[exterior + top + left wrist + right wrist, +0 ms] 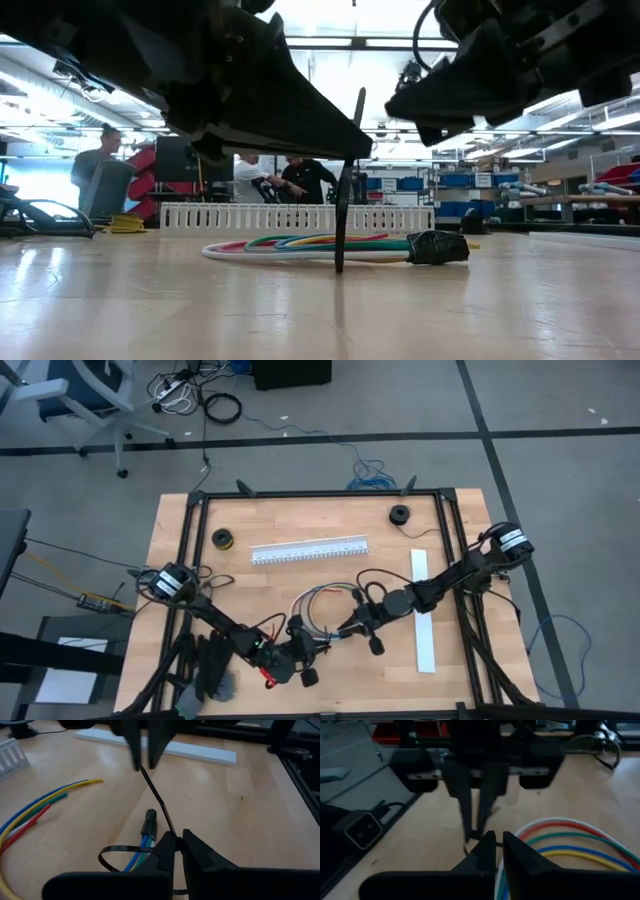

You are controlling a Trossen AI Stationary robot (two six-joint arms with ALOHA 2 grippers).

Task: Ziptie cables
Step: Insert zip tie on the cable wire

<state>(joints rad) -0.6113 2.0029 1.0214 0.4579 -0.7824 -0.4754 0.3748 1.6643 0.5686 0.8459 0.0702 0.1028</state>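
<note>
Wooden table (pixel 330 520) is carrying the cables (pixel 45 802), lying looped just ahead of my left end effector (pixel 175 845), which is pinching the black ziptie (pixel 157 800). My right end effector (pixel 495 842) is near its far end. Thin, floppy wires; I'm judging they're best cinched near the dark plug (pixel 149 822).

No text, label, brand, number or sign was readable anywhere; signs in the room beyond were too small.

cables (pixel 318 603) between both claws, slotted channel (pixel 308 551) behind them
</note>
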